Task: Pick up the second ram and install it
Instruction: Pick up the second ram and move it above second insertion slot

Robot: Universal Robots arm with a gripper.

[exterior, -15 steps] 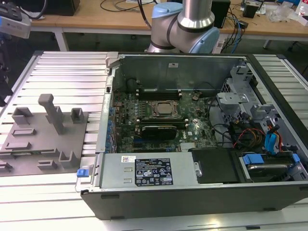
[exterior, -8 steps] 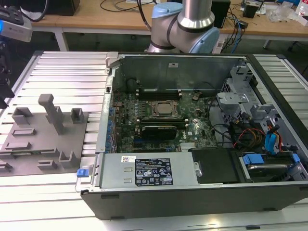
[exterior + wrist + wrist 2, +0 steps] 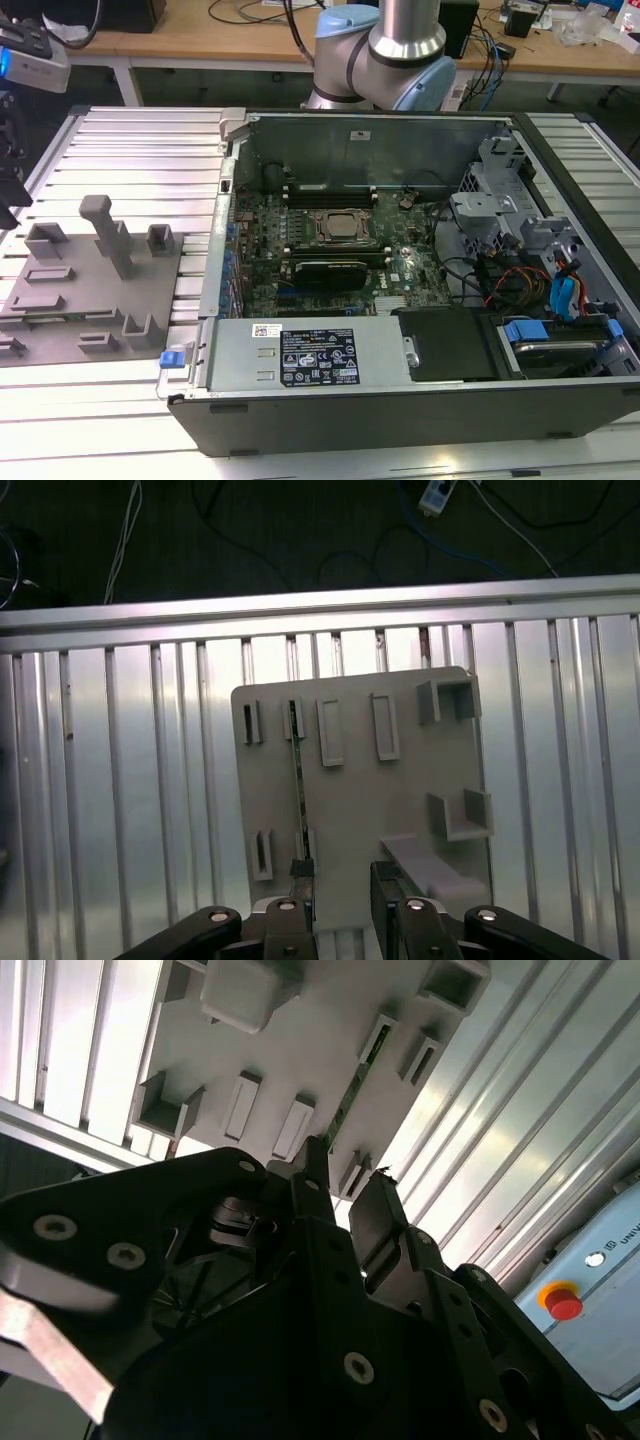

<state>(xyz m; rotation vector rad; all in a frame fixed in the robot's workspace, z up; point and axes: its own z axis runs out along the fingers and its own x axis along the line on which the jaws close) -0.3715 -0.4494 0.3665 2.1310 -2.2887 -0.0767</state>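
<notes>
You are looking down on the second ram (image 3: 297,780), a thin green stick that is standing on edge in a slot of the grey fixture plate (image 3: 400,750). The plate is lying flat on the ribbed aluminium counter (image 3: 120,780). In the exterior view it is sitting on that view's left (image 3: 60,300), beside the open computer case (image 3: 400,420).

The gripper (image 3: 343,890) is hanging over the near end of the plate. Its fingers (image 3: 385,900) are standing spread and are pinching nothing. One finger is lining up with the end of the stick, but you cannot tell whether it is touching. In the second wrist view the green edge (image 3: 352,1095) is running away from the gripper (image 3: 345,1175).

A printed label (image 3: 320,358) is showing on the power supply, with lettering too fine to make out. A red button (image 3: 563,1303) is sitting on a grey box carrying partly cropped writing.
</notes>
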